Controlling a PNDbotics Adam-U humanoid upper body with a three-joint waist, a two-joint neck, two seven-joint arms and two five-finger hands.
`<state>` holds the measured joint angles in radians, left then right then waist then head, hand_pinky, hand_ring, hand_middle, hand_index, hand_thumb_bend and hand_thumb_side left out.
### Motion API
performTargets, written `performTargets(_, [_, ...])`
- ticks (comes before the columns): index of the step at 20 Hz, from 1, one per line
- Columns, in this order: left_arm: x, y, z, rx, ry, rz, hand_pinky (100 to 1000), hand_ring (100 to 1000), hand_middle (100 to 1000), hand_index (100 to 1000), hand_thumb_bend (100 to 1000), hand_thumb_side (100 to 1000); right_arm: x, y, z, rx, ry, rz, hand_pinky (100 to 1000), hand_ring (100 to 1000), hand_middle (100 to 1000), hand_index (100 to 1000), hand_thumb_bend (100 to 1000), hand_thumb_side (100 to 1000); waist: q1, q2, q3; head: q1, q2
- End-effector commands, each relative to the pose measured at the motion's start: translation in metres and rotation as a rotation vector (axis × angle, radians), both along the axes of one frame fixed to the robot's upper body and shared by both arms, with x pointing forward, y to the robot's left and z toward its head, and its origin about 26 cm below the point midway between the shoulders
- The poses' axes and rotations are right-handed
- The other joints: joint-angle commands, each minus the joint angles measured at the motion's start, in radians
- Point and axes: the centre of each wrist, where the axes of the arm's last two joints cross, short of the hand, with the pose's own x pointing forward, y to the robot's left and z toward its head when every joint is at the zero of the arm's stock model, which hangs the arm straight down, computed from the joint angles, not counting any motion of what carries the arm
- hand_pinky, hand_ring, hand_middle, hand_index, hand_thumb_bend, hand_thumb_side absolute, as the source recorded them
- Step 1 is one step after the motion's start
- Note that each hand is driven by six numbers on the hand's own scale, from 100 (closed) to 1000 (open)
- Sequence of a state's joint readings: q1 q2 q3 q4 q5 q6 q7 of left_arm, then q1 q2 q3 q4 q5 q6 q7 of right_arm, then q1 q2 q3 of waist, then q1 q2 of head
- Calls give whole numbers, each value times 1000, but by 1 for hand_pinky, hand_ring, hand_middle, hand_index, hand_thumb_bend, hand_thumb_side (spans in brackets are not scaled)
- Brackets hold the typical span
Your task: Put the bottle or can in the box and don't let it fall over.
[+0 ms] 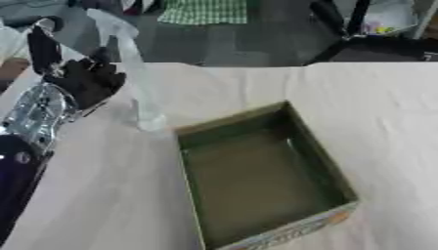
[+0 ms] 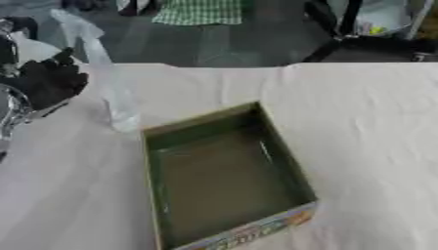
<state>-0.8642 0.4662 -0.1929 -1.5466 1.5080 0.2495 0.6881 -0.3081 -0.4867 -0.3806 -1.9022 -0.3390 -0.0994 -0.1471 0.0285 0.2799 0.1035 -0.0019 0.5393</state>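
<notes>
A tall clear bottle [image 1: 135, 73] stands on the table just beyond the box's far left corner, its top leaning away to the left; it looks smeared. My left hand [image 1: 85, 82], black with a silver wrist, is close beside the bottle's middle on its left side; I cannot make out whether it touches the bottle. The open box [image 1: 232, 120] has a dark green inside with nothing in it and a printed outer front wall [image 2: 256, 230]. It lies askew in the middle of the table. My right hand shows in no view.
A pale cloth [image 1: 376, 127] covers the table, bare to the right of the box. The table's far edge [image 1: 256, 64] runs across the upper part of the view. Beyond it are a dark floor, a green chequered cloth [image 1: 202, 11] and a black stand [image 1: 359, 39].
</notes>
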Motion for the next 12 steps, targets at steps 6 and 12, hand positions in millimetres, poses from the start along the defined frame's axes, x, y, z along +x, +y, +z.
performTargets(6, [-1, 8, 16, 8, -41, 20, 100, 100, 225, 975, 320, 1000, -3, 0, 12, -28, -33, 3, 852, 931, 1000, 1000, 100, 702, -2, -11, -5, 6, -22])
performTargets(12, [4, 12, 21, -4, -43, 41, 100, 100, 224, 975, 319, 1000, -2, 1, 16, -33, -47, 10, 853, 932, 1000, 1000, 100, 704, 3, 8, -27, 22, -48])
